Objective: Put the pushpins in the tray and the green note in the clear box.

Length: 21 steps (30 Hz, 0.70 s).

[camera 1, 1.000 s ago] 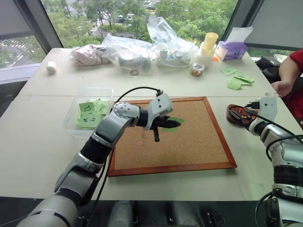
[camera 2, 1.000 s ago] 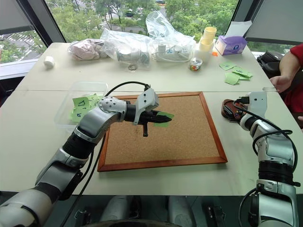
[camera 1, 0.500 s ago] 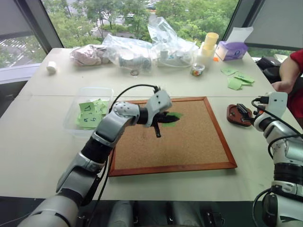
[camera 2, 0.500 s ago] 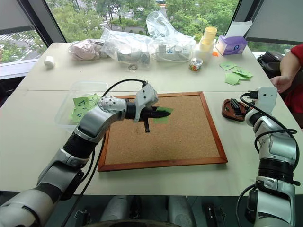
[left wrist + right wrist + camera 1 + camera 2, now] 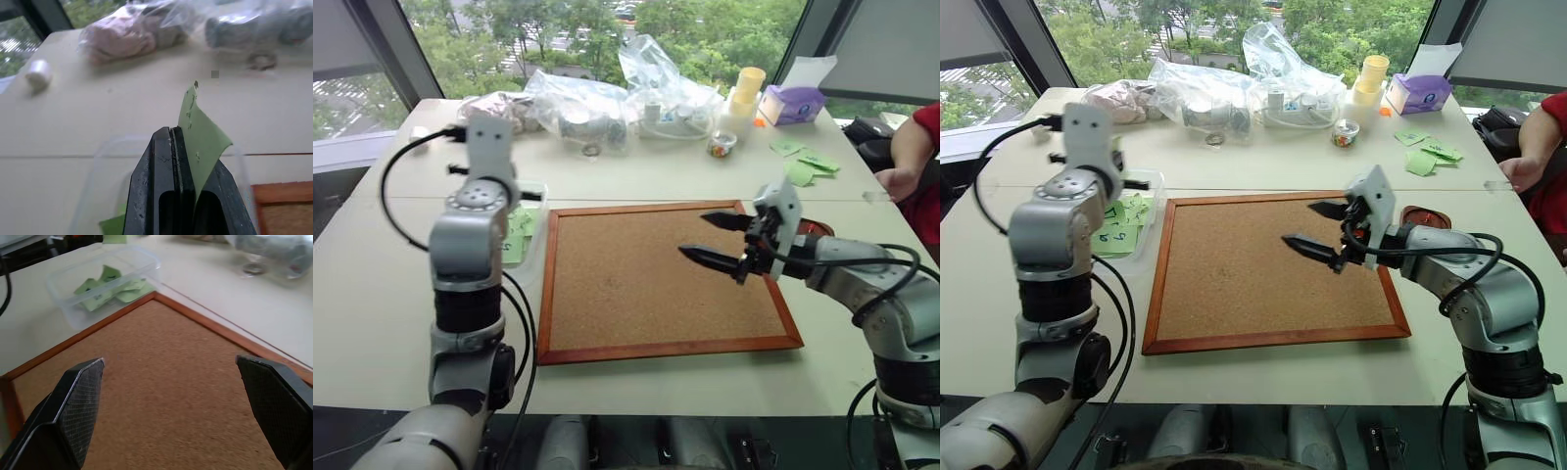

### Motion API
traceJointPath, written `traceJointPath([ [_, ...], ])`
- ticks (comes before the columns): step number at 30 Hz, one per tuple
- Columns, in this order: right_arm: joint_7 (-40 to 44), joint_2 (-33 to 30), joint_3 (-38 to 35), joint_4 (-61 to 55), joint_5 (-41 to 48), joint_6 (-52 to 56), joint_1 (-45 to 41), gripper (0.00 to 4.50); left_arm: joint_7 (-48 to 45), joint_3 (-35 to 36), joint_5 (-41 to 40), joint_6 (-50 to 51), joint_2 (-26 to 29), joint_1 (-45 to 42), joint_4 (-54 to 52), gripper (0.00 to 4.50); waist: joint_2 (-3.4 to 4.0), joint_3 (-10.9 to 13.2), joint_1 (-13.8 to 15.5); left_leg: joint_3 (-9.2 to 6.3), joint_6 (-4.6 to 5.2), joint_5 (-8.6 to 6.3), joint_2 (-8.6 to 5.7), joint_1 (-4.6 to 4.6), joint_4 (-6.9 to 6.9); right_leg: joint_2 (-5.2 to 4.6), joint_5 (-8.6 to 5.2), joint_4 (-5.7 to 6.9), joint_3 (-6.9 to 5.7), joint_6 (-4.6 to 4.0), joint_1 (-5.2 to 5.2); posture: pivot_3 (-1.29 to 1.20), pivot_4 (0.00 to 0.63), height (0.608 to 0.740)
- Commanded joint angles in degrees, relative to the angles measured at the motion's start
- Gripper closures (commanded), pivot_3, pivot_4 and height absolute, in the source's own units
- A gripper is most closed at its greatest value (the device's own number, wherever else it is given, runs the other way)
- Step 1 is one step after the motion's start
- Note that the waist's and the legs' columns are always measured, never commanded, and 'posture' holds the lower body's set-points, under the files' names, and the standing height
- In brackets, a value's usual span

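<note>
The left hand (image 5: 173,147) has swung off the wood-framed corkboard (image 5: 656,284) to above the clear plastic box (image 5: 105,281), carrying the light green paper note (image 5: 200,139). The right hand (image 5: 715,240) has left the reddish-brown tray (image 5: 1427,215) and now hangs spread over the corkboard.

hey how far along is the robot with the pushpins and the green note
Mostly done, it seems. The corkboard is bare, no note or pins visible on it. In hand: the left end effector is shut on the green note, above the clear box. Left: dropping it in. The right end effector is open and empty; the tray is mostly hidden.
</note>
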Motion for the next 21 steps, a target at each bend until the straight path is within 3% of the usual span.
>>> traceJointPath([
  [1,1.6,-0.9,1.7,-2.3,0.2,-0.4,-1.8,0.06,0.5,3.4,-0.5,4.4,0.2,-0.3,-2.4,4.5,-0.1,0.0,0.2,0.0,0.0,0.0,-0.02,-0.01,0.0,-0.02,0.0,0.0,0.0,0.0,0.01,0.0,0.15,0.735],
  [3,3.1,-0.9,2.9,-3.2,1.5,0.4,-2.2,0.06,2.3,9.2,-0.9,6.8,-2.5,-0.9,-1.1,4.5,-0.23,0.0,0.3,-0.03,0.01,-0.01,-0.07,-0.04,0.01,-0.08,0.0,-0.02,-0.03,0.0,0.01,0.0,0.15,0.735],
  [6,4.4,-1.1,3.7,-4.5,2.7,1.2,-2.6,0.0,3.6,13.6,-1.1,8.5,-4.4,-0.9,-0.6,3.5,-0.31,0.0,0.0,-0.03,0.04,-0.02,-0.09,-0.05,0.01,-0.12,0.0,-0.04,-0.03,0.0,0.01,0.0,0.15,0.735],
  [13,4.7,-1.5,4.1,-4.6,2.5,1.5,-2.8,0.0,4.3,13.6,-1.4,10.6,-5.3,-0.2,-2.8,0.11,-0.45,0.0,0.0,-0.03,0.01,-0.02,-0.04,-0.04,0.01,-0.1,0.0,-0.02,-0.05,-0.01,-0.01,0.0,0.15,0.735],
  [21,3.6,-2.6,1.3,-3.2,2.3,1.7,-2.4,0.0,-1.6,8.9,-5.3,9.6,1.1,-1.1,-8.6,0.04,-0.49,0.1,-0.1,-0.01,-0.02,0.0,-0.01,-0.03,0.0,-0.11,0.01,0.0,-0.06,-0.02,-0.03,0.0,0.15,0.735],
])
